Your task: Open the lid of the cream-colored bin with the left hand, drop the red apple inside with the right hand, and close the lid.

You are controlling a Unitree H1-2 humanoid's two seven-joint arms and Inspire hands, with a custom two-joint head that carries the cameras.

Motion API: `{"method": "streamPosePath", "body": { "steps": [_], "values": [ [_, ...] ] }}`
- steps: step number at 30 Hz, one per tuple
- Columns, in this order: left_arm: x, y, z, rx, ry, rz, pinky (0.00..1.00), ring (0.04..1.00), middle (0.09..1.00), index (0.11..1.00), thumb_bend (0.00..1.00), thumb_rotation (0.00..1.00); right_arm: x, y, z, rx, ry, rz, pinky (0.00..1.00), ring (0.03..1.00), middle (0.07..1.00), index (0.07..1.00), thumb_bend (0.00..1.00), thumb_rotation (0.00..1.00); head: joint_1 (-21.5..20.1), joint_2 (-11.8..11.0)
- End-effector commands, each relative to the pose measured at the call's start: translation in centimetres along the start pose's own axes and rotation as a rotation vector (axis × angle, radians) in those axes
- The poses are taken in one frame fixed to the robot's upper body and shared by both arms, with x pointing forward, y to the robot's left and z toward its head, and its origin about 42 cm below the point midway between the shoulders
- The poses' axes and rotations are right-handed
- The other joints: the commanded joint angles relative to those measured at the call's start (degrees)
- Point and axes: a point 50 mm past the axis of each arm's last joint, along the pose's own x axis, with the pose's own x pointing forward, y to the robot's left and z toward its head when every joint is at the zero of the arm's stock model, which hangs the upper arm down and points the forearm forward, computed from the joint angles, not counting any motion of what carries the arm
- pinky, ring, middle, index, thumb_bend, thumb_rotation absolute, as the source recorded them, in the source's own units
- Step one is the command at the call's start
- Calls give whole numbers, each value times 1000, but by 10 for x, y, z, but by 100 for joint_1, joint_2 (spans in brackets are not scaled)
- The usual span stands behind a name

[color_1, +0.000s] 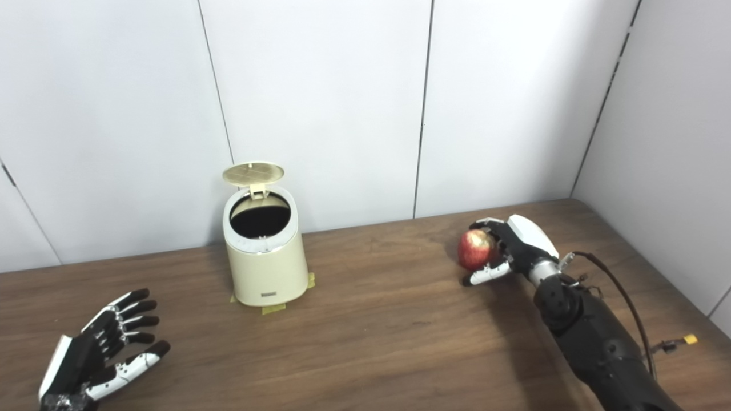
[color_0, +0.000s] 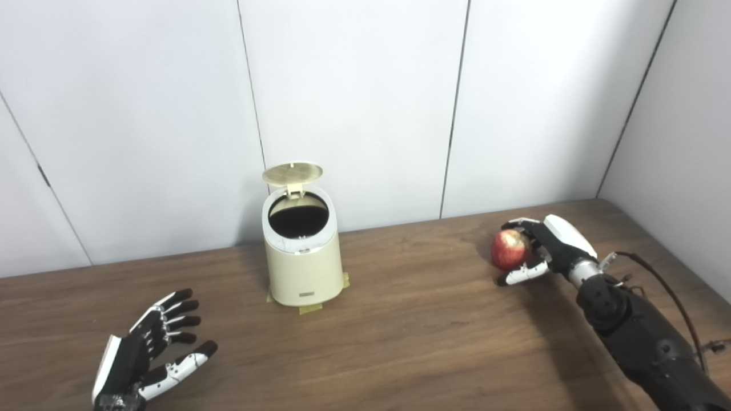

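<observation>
While the cream-colored bin [color_0: 302, 260] stands upright toward the far side of the wooden table [color_0: 400, 342], close to the white wall panels [color_0: 354, 85], I see through the left eye that its lid [color_0: 292, 173] is tipped up on the hinge at the far rim, leaving the dark mouth open. Strips of yellowish tape [color_0: 311, 309] poke out from under its base. My left hand [color_0: 151, 348] sits at the near left, well apart from the bin, fingers spread and holding nothing, hovering low over the wood. At the far right my right hand [color_0: 542, 248] is wrapped around the red apple [color_0: 510, 249] — thumb below on the near side, fingers curled over the top and far side. Whether the apple is lifted or still touching the table I cannot tell. A thin black cable [color_0: 668, 291] loops off the right forearm.

Through the right eye the same layout sits a little further left. The bin [color_1: 265, 260] shows its raised lid [color_1: 253, 173] above the open mouth, tape [color_1: 273, 309] at its foot. The left hand [color_1: 100, 354] hovers splayed at the near left corner — empty. The right hand [color_1: 514, 248] clasps the apple [color_1: 475, 249] well right of the bin, and here the cable [color_1: 628, 302] ends near a small yellow connector [color_1: 689, 339] on the table [color_1: 371, 342].
</observation>
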Motion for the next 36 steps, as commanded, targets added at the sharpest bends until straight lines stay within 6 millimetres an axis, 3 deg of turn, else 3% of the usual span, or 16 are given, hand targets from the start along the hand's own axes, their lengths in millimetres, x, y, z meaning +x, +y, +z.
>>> {"method": "streamPosePath", "body": {
  "steps": [1, 3, 7, 14, 18, 21, 26, 33, 36],
  "values": [
    [-1, -3, 0, -3, -24, 2, 622, 720, 782, 839, 718, 145, 13, -15, 11, -13, -57, -73, 566, 569, 537, 549, 573, 67, 2, 8],
    [-1, -3, -1, -5, -27, 1, 627, 726, 784, 840, 720, 151, 13, -14, 10, -30, -71, -93, 470, 464, 458, 538, 531, 13, 2, 8],
    [-1, -3, 1, 3, -26, 0, 631, 725, 783, 838, 712, 162, 13, -15, 8, -39, -88, -105, 461, 428, 428, 540, 519, 0, 30, 34],
    [-1, -4, 1, 13, -20, 2, 633, 723, 782, 835, 695, 158, 12, -20, 4, -130, -139, -133, 555, 459, 431, 537, 522, 0, 47, 39],
    [-1, -5, 0, 10, -14, 3, 637, 727, 785, 840, 688, 150, 10, -25, 15, -195, -191, -156, 586, 497, 431, 536, 523, 0, 77, 35],
    [0, -6, 1, 8, -9, 2, 640, 726, 784, 842, 692, 160, 7, -30, 32, -198, -253, -174, 602, 521, 427, 535, 523, 2, 105, 31],
    [1, -8, -2, 1, -14, -6, 652, 729, 784, 836, 692, 144, -3, -45, 91, -206, -374, -204, 717, 591, 428, 536, 523, 0, 232, 1],
    [2, -15, -5, -25, -25, -14, 631, 720, 771, 824, 711, 130, -4, -49, 159, -136, -523, -234, 642, 599, 456, 502, 528, 5, 606, -48],
    [2, -20, -6, -37, -14, -11, 620, 719, 770, 823, 736, 147, -4, -49, 184, -121, -543, -238, 676, 608, 448, 513, 525, 9, 767, -70]
  ]
}}
